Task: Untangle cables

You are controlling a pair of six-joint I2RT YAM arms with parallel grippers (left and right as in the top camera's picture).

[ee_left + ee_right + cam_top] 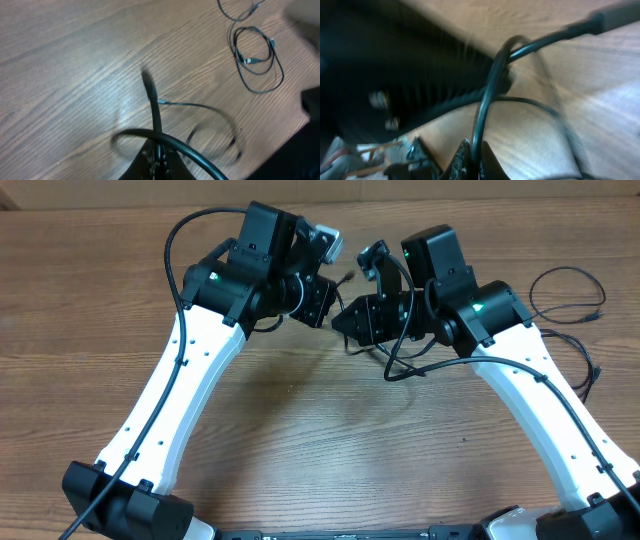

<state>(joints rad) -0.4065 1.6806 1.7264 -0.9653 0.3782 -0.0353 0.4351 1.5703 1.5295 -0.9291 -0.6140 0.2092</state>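
1. Nearest the left wrist lens, the left gripper (157, 156) has its fingers pinched together on a black cable (154, 107). The cable rises straight out of them and ends in a small plug tip above the wooden table (75, 75).
2. A black loop (130, 133) arcs across right at those fingers. A thin strand (200, 106) leaves the cable's stem to the right and curves down toward the table.
3. Farther off in the same view, at the upper right, a coiled cable (257, 60) lies flat on the wood, well apart from the gripper. A small plug rests inside its loop.
4. In the right wrist view, the right gripper (474, 159) is likewise clamped, its fingers closed on a dark cable (487, 100). This cable climbs from between them, bends right and drops back down.
5. That view is heavily blurred. The dark cable may be the same cord the left gripper holds, but I cannot tell.
6. From overhead, both arms lean inward and the two grippers come close together, tip toward tip, at the top middle of the table.
7. Loose loops (565, 288) of thin cable lie on the table at the right edge, beside the right arm.
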